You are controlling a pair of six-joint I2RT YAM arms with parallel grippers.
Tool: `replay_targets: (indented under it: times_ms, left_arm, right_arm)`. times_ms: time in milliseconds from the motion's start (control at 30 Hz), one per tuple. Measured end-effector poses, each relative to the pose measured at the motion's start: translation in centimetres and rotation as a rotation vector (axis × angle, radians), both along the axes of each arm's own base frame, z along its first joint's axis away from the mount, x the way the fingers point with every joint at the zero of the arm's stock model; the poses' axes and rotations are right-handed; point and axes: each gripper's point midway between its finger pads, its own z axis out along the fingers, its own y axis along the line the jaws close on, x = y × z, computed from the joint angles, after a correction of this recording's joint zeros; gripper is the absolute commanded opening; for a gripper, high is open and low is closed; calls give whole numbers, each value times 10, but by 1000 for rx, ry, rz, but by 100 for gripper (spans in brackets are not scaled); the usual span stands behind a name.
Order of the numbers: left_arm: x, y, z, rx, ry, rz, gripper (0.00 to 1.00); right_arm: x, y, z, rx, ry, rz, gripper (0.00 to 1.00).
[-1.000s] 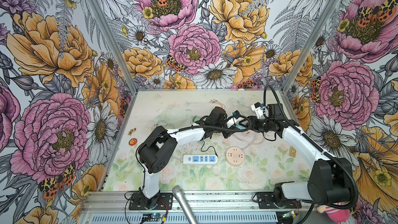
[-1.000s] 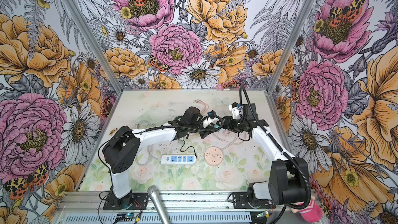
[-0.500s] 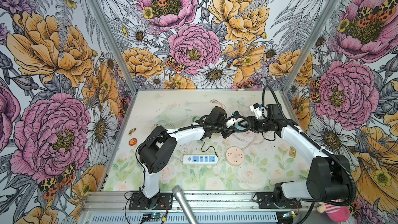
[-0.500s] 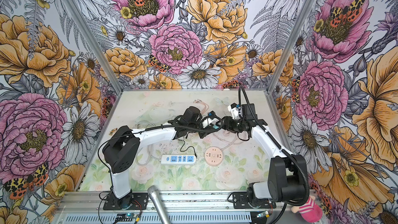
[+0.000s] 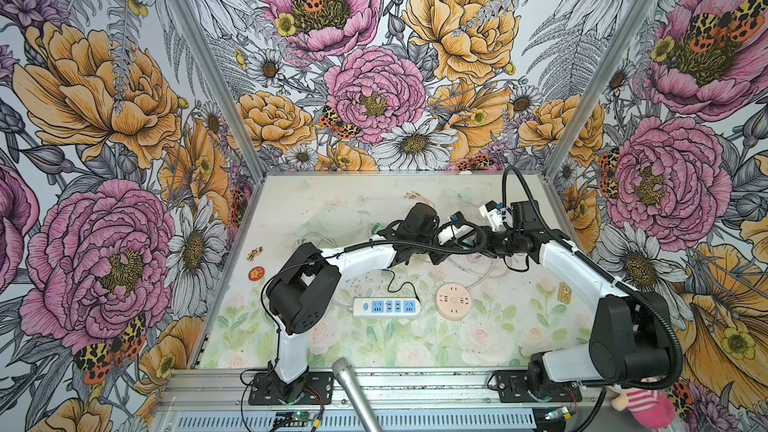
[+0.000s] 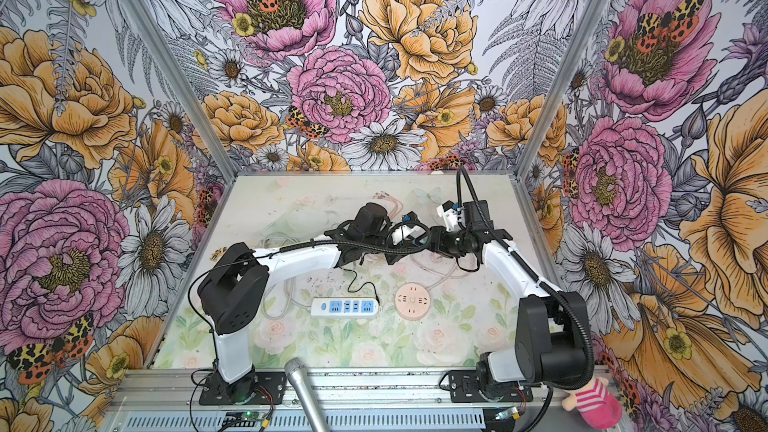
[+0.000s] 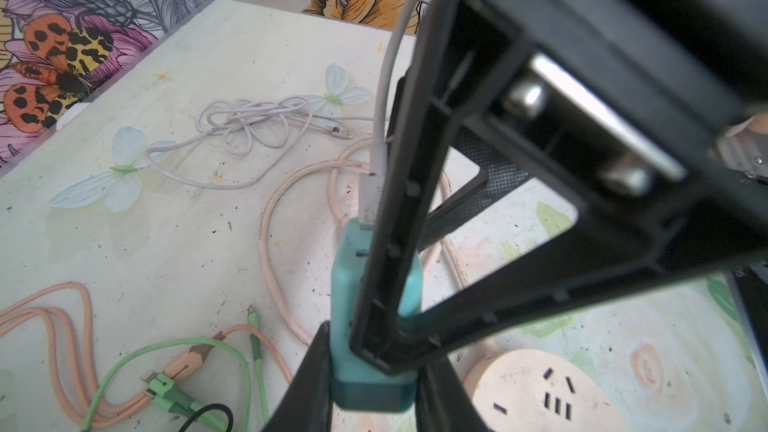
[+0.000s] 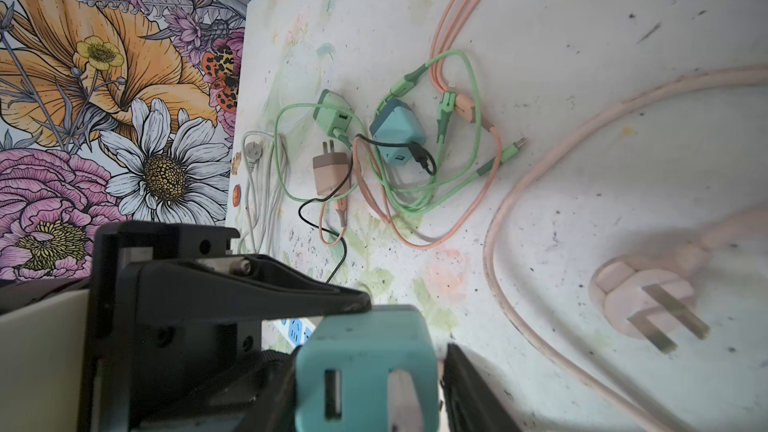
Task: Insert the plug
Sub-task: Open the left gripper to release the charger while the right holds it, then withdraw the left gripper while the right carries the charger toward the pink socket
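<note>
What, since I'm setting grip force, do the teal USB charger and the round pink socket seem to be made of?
Teal USB charger: probably moulded plastic, matte; even colour, rounded corners, no glare. Round pink socket: likely plastic too, satin-matte; one-piece flat disc with crisp cut slots.

Two robot arms share one look. The left arm (image 5: 361,257) and the right arm (image 5: 569,268) each have smooth white link shells joined by chunky black joint housings (image 5: 303,297); the left arm's large housing carries a cluster of small round holes. A ribbed black cable conduit (image 5: 678,351) runs along the right arm, and a thinner ribbed conduit (image 5: 415,246) runs along the left. Each arm rises from a flat black base plate (image 5: 266,392) dotted with screw holes, at the table's front edge. White camera mounts (image 5: 492,216) with blue connectors sit at the wrists. In the left wrist view, the gripper fingers (image 7: 415,168) are black, open triangular frames with small round holes, backed by a silver rod (image 7: 602,114).
</note>
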Motion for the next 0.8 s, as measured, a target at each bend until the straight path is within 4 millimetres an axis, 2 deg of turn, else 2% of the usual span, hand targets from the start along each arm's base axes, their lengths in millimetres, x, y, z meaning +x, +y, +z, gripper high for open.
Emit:
replay_targets:
  times_ms: [200, 233, 333, 367, 467, 600, 700, 800]
  left_arm:
    - [-1, 0, -1, 5, 2, -3, 19]
    - [-1, 0, -1, 6, 1, -3, 23]
    - [-2, 0, -1, 9, 1, -3, 47]
    - [-2, -1, -2, 12, -4, 1, 51]
    - [1, 0, -1, 18, -13, 19, 56]
    - [5, 4, -2, 29, -14, 65, 60]
    - [0, 19, 0, 38, -6, 116, 60]
    - [-9, 36, 11, 39, -10, 168, 60]
  right_arm:
    - [0, 0, 0, -3, -7, 7, 21]
    - [0, 0, 0, -4, -7, 7, 17]
    - [1, -1, -1, -13, -9, 3, 7]
    - [1, -2, -2, -22, -8, -4, 4]
    - [4, -7, -5, -54, -14, -27, 0]
    - [6, -16, -1, -108, -43, -68, 0]
    - [4, -24, 8, -150, -80, -95, 0]
    - [-1, -31, 15, -195, -110, -114, 0]
